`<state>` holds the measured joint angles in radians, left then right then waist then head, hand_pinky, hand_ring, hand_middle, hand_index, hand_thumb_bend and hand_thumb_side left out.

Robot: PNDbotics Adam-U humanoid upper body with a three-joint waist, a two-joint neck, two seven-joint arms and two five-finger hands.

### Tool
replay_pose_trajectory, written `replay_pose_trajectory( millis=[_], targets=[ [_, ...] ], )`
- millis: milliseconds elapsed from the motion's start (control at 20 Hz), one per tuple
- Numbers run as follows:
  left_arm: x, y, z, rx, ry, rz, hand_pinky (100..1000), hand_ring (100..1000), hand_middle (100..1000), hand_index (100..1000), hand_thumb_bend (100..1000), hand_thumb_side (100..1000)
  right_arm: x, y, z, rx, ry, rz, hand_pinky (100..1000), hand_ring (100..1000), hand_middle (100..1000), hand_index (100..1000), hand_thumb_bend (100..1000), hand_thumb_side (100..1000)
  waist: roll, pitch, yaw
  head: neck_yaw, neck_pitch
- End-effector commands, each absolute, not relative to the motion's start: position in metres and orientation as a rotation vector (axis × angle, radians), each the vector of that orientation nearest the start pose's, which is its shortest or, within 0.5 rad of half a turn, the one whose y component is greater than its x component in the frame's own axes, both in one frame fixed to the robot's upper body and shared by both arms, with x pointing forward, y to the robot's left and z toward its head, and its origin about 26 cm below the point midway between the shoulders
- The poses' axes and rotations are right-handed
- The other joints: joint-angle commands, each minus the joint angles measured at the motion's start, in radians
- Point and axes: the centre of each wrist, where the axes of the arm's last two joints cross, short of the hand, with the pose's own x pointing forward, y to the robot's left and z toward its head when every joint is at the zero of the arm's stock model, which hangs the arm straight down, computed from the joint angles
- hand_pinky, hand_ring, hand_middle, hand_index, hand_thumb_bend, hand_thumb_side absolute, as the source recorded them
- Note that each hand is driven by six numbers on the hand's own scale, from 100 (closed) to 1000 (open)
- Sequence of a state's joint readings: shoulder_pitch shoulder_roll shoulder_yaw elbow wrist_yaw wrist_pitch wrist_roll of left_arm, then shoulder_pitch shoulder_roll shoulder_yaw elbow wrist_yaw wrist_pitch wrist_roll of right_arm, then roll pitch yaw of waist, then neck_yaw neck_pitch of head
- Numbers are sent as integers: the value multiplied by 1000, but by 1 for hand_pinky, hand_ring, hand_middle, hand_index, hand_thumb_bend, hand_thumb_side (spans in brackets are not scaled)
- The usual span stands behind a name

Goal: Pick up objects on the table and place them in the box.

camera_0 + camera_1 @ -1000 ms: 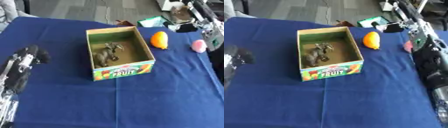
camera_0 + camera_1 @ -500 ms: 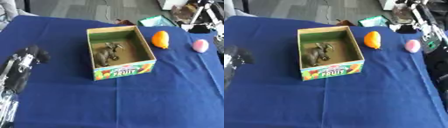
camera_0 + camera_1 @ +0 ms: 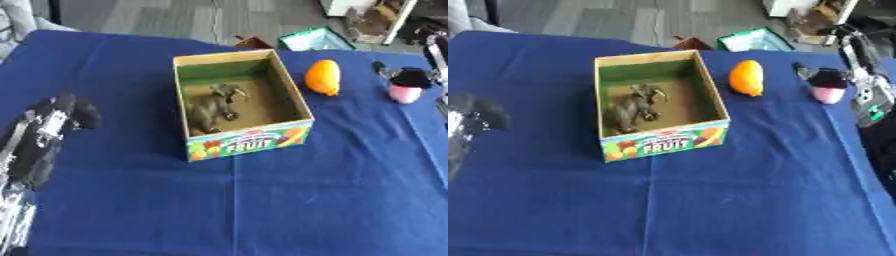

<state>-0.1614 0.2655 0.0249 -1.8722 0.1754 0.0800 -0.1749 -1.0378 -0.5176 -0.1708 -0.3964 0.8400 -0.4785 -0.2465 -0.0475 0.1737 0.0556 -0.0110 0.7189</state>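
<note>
The table [image 3: 262, 210] is covered in a deep blue cloth, matt, with a soft woven look and faint creases. The box [image 3: 242, 142] looks like cardboard: its front is printed in bright colours with fruit pictures and lettering, its inner walls are painted flat green, and its floor is plain dull brown. The animal figure [image 3: 213, 104] inside it appears to be a matt grey-brown moulded plastic. The orange fruit [image 3: 323, 77] near the table's far edge has a smooth, slightly glossy skin. The small pink object [image 3: 829, 94] beside the right edge looks smooth. The left hand [image 3: 48, 132] is matt black with silvery metal parts.
</note>
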Motion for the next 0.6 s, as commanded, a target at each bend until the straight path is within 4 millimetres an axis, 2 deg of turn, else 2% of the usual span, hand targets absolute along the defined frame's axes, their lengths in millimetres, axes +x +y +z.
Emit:
replay_pose_trajectory(
  millis=[50, 600],
  targets=[
    [298, 282, 139, -84, -1954, -338, 642, 627, 564, 592, 242, 616, 478, -410, 160, -1072, -1760, 746, 845, 902, 804, 820, 455, 242, 5, -10, 0, 1, -13],
    [296, 282, 139, -77, -1962, -342, 642, 627, 564, 592, 232, 628, 472, -422, 156, -1164, -1726, 646, 827, 889, 782, 794, 455, 246, 27, 20, 5, 5, -27]
  ],
)
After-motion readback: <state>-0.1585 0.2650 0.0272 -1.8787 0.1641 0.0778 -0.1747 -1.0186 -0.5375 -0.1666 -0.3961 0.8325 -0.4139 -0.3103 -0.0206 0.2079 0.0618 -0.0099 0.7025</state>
